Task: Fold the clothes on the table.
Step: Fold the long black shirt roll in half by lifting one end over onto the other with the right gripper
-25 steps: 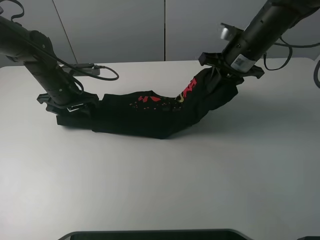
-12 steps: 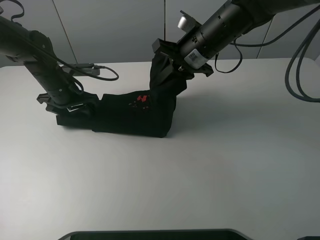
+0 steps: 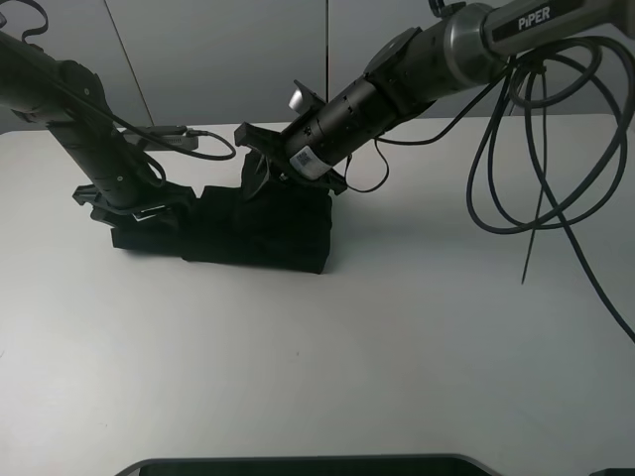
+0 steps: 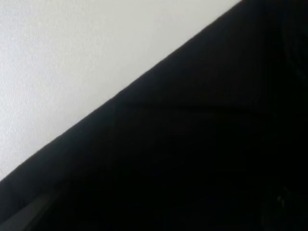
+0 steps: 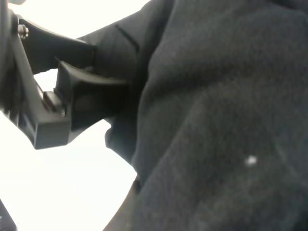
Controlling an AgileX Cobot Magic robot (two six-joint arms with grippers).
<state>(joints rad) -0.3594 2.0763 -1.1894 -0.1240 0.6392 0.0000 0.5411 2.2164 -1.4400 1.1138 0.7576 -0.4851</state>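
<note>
- The right gripper (image 3: 266,171) has reached across the middle, and its jaws are clenched on a raised fold of the T-shirt (image 3: 260,236). In the right wrist view a blocky black finger (image 5: 67,98) presses against the cloth (image 5: 216,120), which has a soft, slightly fuzzy knit.
- The left gripper (image 3: 134,210) sits low on the garment's left end, touching it. Black on black, I cannot tell whether its jaws are gripping or loose. The left wrist view shows only smooth dark fabric (image 4: 192,144) with a straight edge against pale surface (image 4: 57,57).
- The T-shirt lies as a thick, roughly rectangular bundle, matte black with no print showing. It bulges up where the right jaws pinch it.
- Its long axis runs side to side across the tabletop (image 3: 397,337). One end lies under the left gripper, and the other is squared off near the middle of the view.
- The bundle rests towards the back left of the smooth white tabletop.
- Glossy black cables (image 3: 516,149) loop down from the right arm.
</note>
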